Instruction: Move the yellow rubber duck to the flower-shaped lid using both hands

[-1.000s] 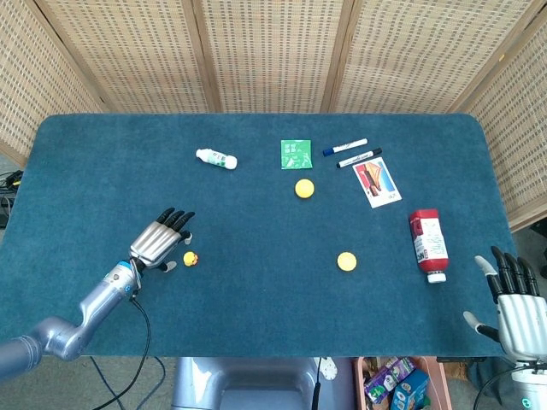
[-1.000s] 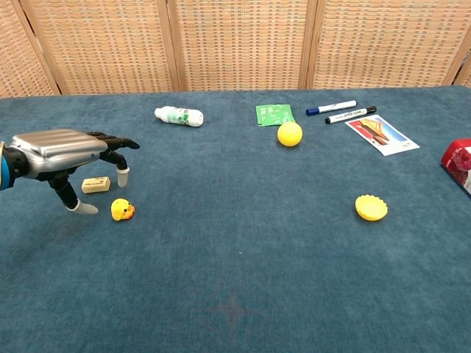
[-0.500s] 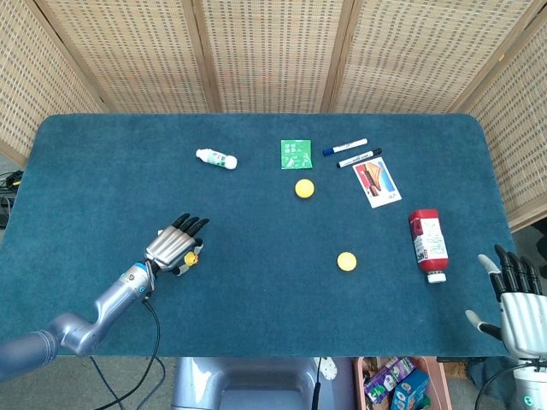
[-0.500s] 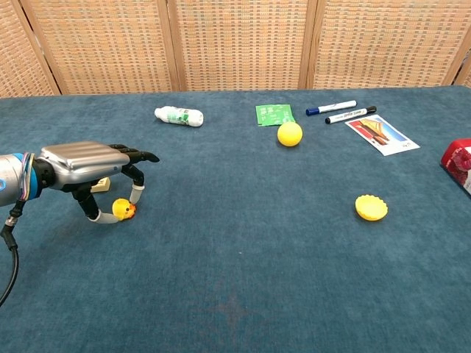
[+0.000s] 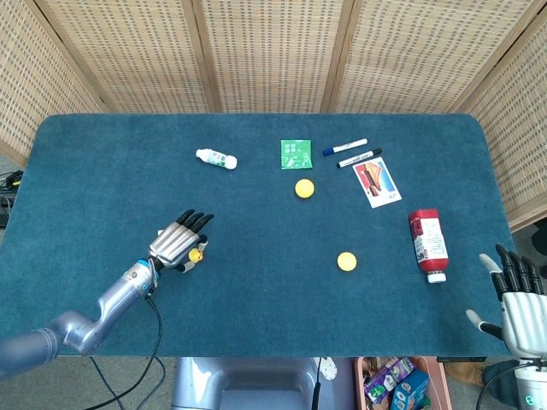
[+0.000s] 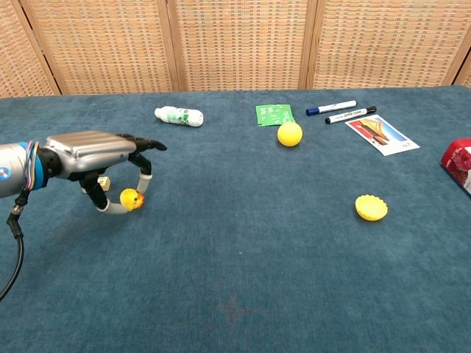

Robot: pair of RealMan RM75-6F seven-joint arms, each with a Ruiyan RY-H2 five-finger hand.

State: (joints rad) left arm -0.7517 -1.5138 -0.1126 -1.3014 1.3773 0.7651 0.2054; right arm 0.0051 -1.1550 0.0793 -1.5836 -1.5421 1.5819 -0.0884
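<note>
The left hand (image 6: 96, 153) pinched the small yellow rubber duck (image 6: 132, 198) between its thumb and a finger, the other fingers (image 6: 151, 144) reaching forward above it; in the chest view the duck seemed lifted just clear of the blue felt table (image 6: 243, 279); the right hand (image 5: 520, 297) hung at the table's near right corner, fingers apart and pointing forward, holding nothing; the yellow flower-shaped lid (image 6: 371, 207) lay well apart from the duck, out to the right; a yellow ball (image 6: 289, 134) sat beyond it, near a green packet (image 6: 274, 114) and two markers (image 6: 341, 112); a red bottle (image 5: 428, 243) lay further right.
</note>
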